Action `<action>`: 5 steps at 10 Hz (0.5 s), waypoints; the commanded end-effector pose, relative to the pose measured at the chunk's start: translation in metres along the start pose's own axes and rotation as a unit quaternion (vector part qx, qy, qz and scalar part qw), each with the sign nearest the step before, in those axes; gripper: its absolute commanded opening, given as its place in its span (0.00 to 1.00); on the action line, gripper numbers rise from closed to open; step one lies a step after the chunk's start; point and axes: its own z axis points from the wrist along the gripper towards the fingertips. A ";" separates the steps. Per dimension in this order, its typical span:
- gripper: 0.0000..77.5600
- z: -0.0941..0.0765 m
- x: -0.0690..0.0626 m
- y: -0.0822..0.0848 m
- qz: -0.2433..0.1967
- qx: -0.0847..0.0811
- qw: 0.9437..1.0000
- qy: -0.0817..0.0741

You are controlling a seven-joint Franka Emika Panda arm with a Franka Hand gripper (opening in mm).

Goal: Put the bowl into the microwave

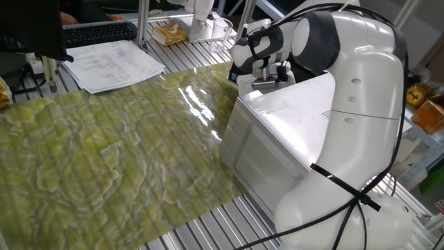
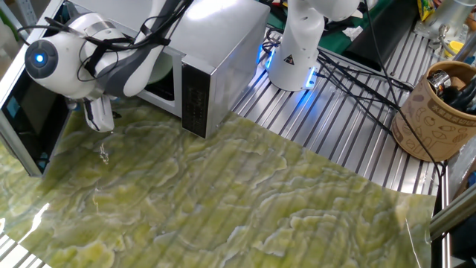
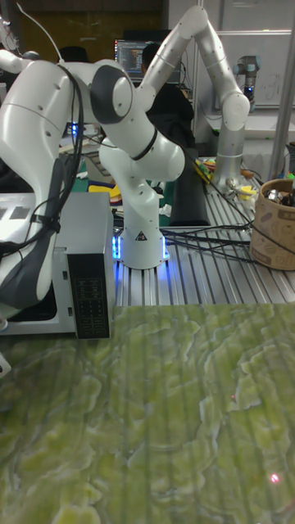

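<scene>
Inside the microwave [image 2: 216,52] a pale bowl [image 2: 158,65] was glimpsed, apparently placed; door [image 2: 30,123] left open; gripper [image 2: 98,119] empty, spread not discernible.

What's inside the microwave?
The microwave has its door swung open. Inside, a pale rounded edge peeks out, probably the bowl. The robot's arm covers most of the opening, so the rest of the inside is hidden.
</scene>
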 end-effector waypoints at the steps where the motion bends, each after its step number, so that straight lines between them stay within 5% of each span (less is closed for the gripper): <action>1: 1.00 -0.006 -0.012 0.000 0.020 -0.009 1.000 0.003; 5: 1.00 -0.003 -0.006 0.007 0.042 -0.015 0.999 0.015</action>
